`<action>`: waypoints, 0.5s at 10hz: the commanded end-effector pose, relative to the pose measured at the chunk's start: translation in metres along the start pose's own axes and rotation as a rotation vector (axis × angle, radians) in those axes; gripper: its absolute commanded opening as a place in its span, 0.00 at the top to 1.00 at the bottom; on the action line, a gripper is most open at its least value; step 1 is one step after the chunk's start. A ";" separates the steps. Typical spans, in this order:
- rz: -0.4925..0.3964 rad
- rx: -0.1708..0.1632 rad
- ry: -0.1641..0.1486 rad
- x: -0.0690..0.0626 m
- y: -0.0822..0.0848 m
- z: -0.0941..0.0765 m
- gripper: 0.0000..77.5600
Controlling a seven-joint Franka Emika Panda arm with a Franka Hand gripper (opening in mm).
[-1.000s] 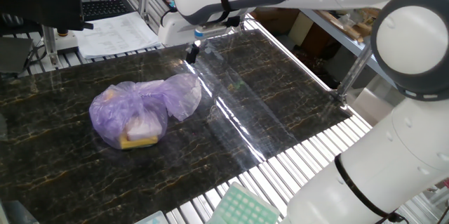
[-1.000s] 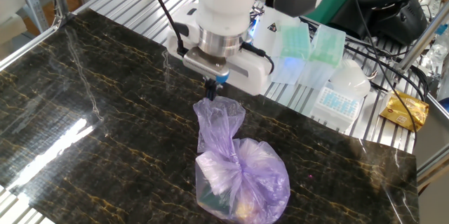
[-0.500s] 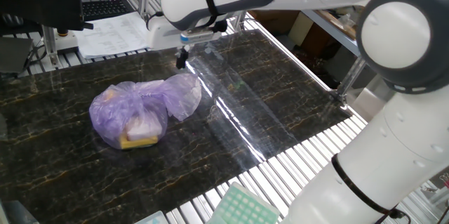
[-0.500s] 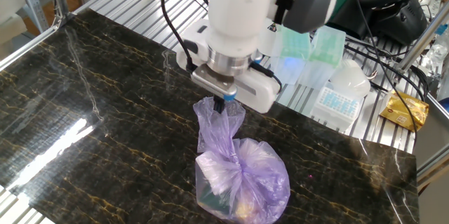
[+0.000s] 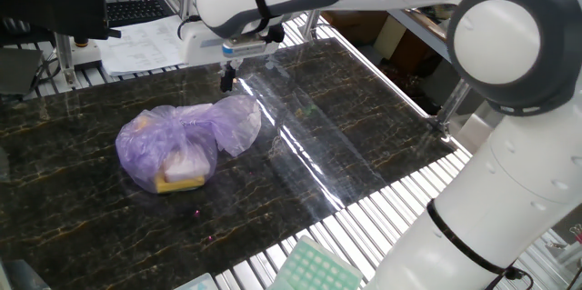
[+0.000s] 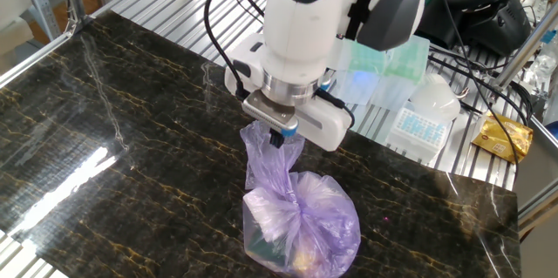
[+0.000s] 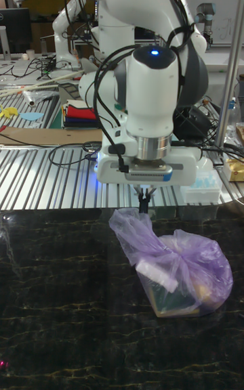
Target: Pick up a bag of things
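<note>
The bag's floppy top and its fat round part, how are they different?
The bag's floppy top is flat, empty plastic stretching toward the gripper; the round part is puffed up. The round part holds a yellow block and pale things; the top shows nothing inside. Both are the same wrinkly, see-through purple plastic, lying on the dark table.

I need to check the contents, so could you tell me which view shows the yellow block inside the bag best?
One fixed view: the yellow block shows clearly at the near bottom edge of the bag. The other fixed view gives only a yellowish hint low in the bag; the tall view shows a darker, greenish side.
</note>
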State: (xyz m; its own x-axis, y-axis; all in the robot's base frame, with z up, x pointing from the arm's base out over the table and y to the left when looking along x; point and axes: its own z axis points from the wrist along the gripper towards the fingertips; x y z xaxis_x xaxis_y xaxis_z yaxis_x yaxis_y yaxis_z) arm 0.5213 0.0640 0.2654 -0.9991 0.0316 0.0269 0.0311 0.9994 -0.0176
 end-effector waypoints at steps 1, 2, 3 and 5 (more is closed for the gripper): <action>-0.009 -0.001 -0.019 -0.005 0.003 0.004 1.00; -0.009 0.001 -0.019 -0.008 0.007 0.002 1.00; -0.010 0.005 -0.019 -0.009 0.010 0.000 1.00; -0.004 0.015 -0.018 -0.013 0.023 -0.005 1.00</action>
State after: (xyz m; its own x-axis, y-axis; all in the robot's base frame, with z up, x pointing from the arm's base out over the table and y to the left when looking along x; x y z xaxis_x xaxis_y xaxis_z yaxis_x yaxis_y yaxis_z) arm 0.5300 0.0749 0.2638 -0.9997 0.0236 0.0117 0.0233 0.9995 -0.0226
